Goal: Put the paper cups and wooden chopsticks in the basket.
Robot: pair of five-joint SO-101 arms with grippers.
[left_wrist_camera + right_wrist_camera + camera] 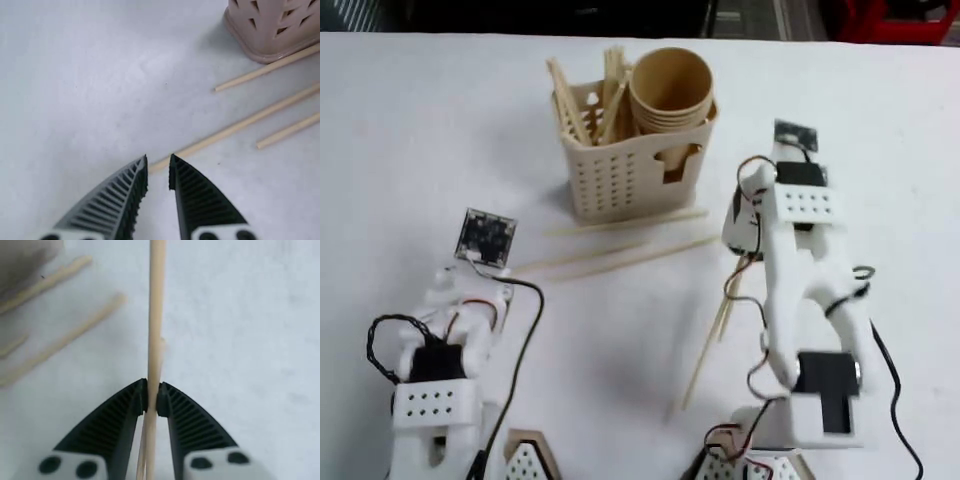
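Two chopsticks point(156, 315) are clamped between the right jaws; the left jaws stand slightly apart.

High view: looks down from above. Only part of the table point(410, 130) fits, the basket point(620, 180) upper middle, both arms at the bottom.
Left wrist view: just behind the left gripper point(158, 162), low and close to the table, facing the basket's foot.
Right wrist view: just behind the right gripper point(152, 390), very close, looking along its chopstick point(156, 300).
Shared: the loose chopsticks point(620, 255) by the basket.
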